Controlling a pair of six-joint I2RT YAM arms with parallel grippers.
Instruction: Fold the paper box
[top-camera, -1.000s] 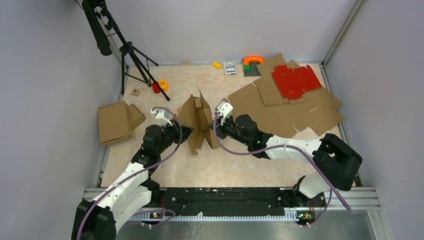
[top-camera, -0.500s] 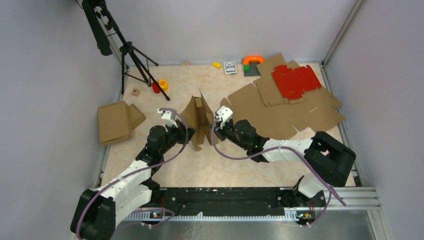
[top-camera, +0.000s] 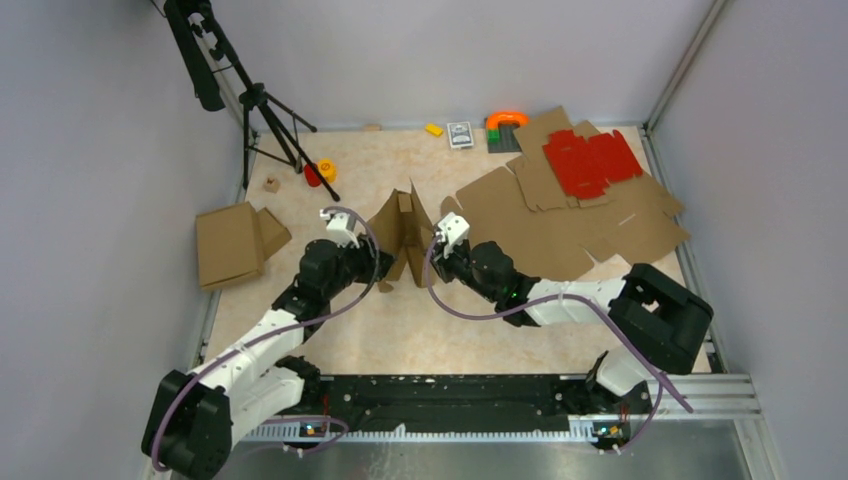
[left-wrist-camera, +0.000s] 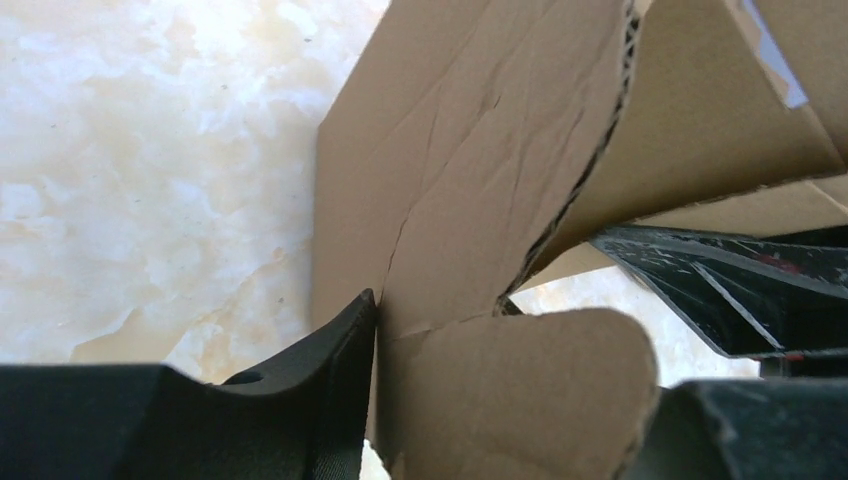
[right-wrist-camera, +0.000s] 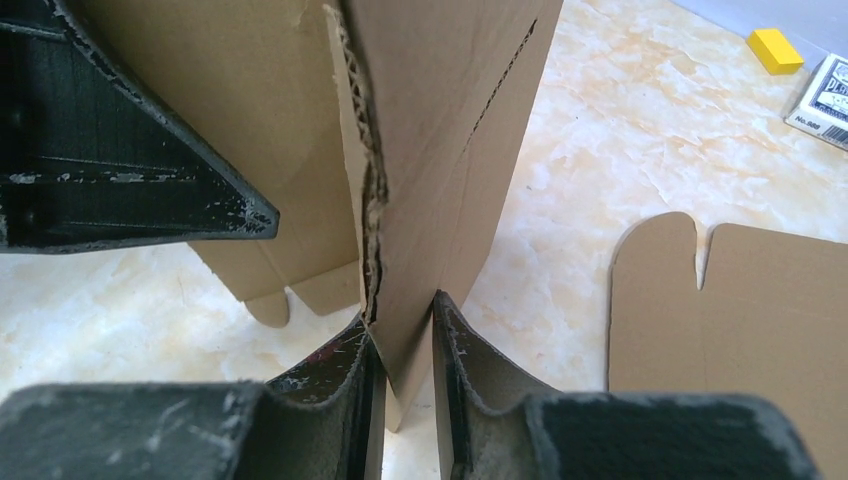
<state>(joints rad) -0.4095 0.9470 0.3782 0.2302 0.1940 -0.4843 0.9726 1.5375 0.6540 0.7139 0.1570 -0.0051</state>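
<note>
Grip released: left gripper (left-wrist-camera: 510, 350) has just opened around the paper box (top-camera: 405, 230); right gripper (right-wrist-camera: 403, 325) alone pinches it upright

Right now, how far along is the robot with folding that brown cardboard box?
Partway. Done: the paper box stands on the table with several panels creased upright. In hand: the right hand pinches one panel's edge, while the left hand has its jaws apart around a rounded tab. Left: the walls splay open, and no closed box shape shows yet.
</note>
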